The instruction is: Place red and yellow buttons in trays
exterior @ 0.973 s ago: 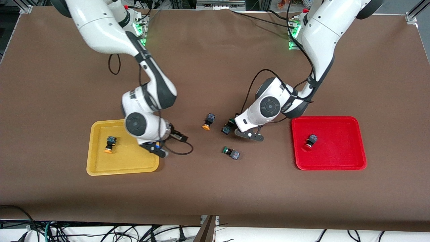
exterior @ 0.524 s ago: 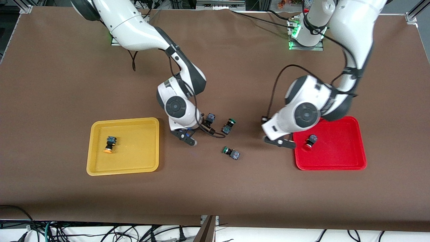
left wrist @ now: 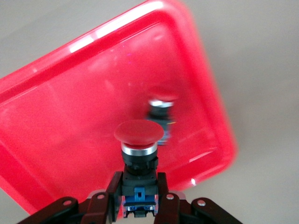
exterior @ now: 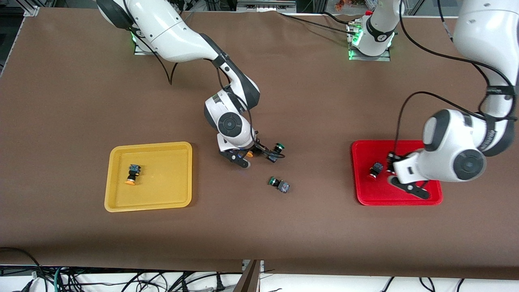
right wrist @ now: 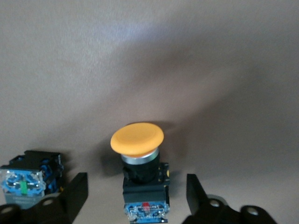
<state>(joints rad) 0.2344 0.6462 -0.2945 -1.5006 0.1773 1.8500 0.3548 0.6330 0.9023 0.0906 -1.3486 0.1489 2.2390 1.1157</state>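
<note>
My left gripper (left wrist: 138,182) is shut on the dark body of a red button (left wrist: 138,140) and holds it over the red tray (left wrist: 60,121). A second red button (left wrist: 161,109) lies in that tray. In the front view the left gripper (exterior: 392,171) is over the red tray (exterior: 377,194), beside the lying red button (exterior: 374,170). My right gripper (right wrist: 136,191) is open, its fingers either side of a yellow button (right wrist: 138,156) on the table. It is at mid table (exterior: 247,156). Another yellow button (exterior: 132,173) lies in the yellow tray (exterior: 170,178).
Two green-capped switches lie at mid table. One (exterior: 275,151) is right beside the right gripper and shows in the right wrist view (right wrist: 30,179). The other (exterior: 279,184) lies nearer the front camera. The table cloth is brown.
My right gripper moved from over the yellow tray to the yellow button at mid table. My left gripper moved from mid table to over the red tray.
</note>
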